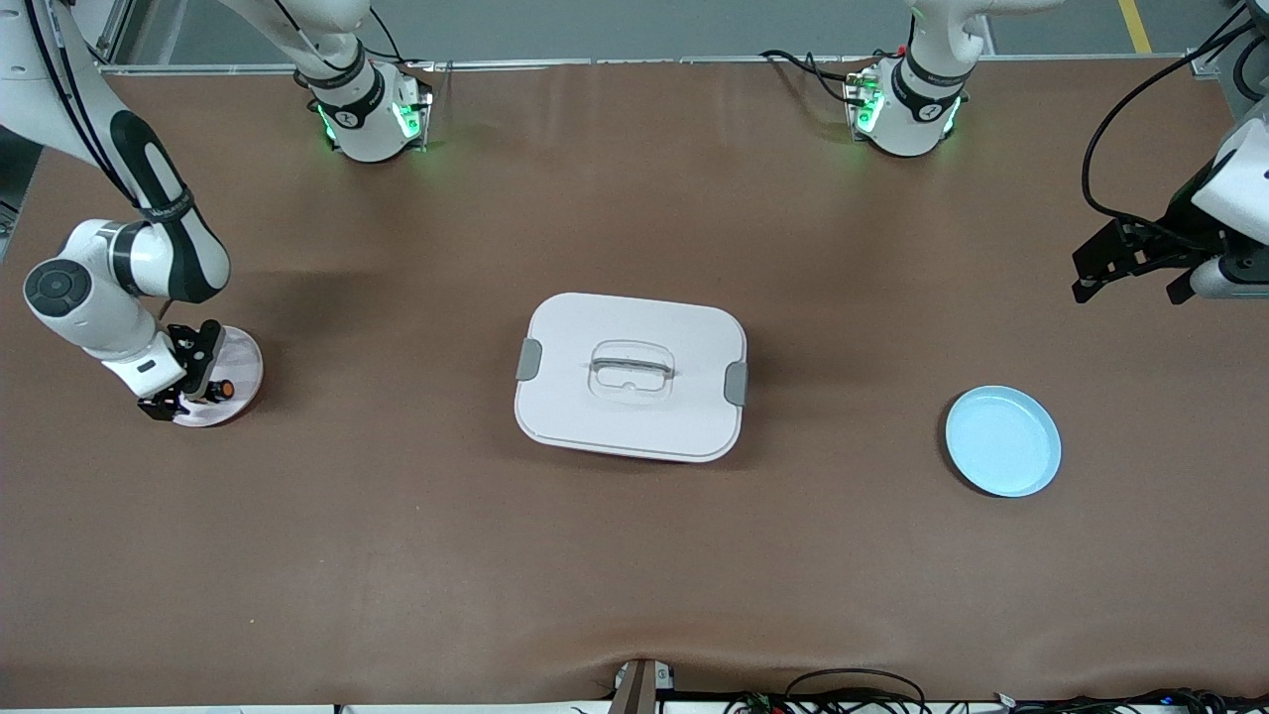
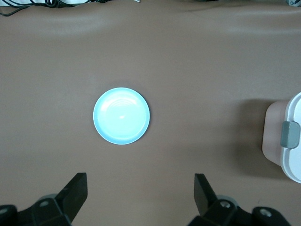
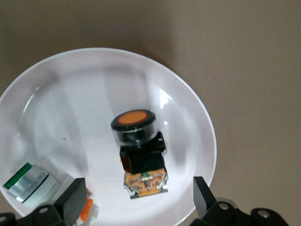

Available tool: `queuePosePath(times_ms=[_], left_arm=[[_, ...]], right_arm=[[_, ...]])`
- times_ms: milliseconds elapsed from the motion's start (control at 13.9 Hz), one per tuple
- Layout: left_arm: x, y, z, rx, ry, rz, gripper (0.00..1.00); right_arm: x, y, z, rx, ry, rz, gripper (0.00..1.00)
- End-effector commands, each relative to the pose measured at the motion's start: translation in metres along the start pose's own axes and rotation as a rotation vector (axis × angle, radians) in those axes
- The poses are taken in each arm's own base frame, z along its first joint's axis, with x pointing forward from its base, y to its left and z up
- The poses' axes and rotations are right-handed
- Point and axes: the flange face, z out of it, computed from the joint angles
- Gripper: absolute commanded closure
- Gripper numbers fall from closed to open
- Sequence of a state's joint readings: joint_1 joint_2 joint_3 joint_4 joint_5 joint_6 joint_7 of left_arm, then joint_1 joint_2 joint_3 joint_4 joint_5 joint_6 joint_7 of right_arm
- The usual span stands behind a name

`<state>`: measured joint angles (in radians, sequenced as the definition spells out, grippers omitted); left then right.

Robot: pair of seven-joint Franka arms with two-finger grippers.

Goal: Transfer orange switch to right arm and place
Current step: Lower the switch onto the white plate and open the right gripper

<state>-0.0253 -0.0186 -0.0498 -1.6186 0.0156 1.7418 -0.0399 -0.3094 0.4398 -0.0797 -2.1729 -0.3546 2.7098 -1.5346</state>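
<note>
The orange switch [image 3: 138, 150] is a small black stubby part with a round orange top inside a black ring. Its other end is blocky, with orange and shiny metal bits. It lies tipped over on a white plate [image 1: 241, 362] at the right arm's end of the worktop [image 1: 634, 555]. In the right wrist view its long side runs from the orange top to the blocky end, and the orange top faces partly up at the camera. A silvery part with a green end [image 3: 26, 184] lies beside it on the same plate.

The right gripper [image 3: 138, 200] hangs just over the plate, its fingers [image 3: 70, 200] spread wide and holding nothing.

The left gripper [image 2: 141, 195] waits up in the air at the left arm's end of the worktop, near a light blue plate [image 2: 121, 115]. Its fingers are wide apart and hold nothing. A white box with a lid [image 1: 632, 376] sits in the middle.
</note>
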Motion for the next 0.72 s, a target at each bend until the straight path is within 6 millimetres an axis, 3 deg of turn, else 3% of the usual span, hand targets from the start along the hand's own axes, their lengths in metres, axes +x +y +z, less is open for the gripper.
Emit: queuePosePath(times_ms=[0,288,648], left_arm=[[0.002,0.001,-0.004,-0.008,0.011,0.006,0.00],[0.001,0.006,-0.007,-0.009,0.016,0.014,0.00],[0.003,0.008,-0.013,-0.011,0.028,0.014,0.00]], right_arm=[[-0.007,0.000,-0.021,0.025,-0.013,0.059,0.00],[-0.003,0.001,-0.052,0.064,-0.002,0.173,0.00],[0.023,0.007,-0.126,0.155,0.050,0.360,0.00]])
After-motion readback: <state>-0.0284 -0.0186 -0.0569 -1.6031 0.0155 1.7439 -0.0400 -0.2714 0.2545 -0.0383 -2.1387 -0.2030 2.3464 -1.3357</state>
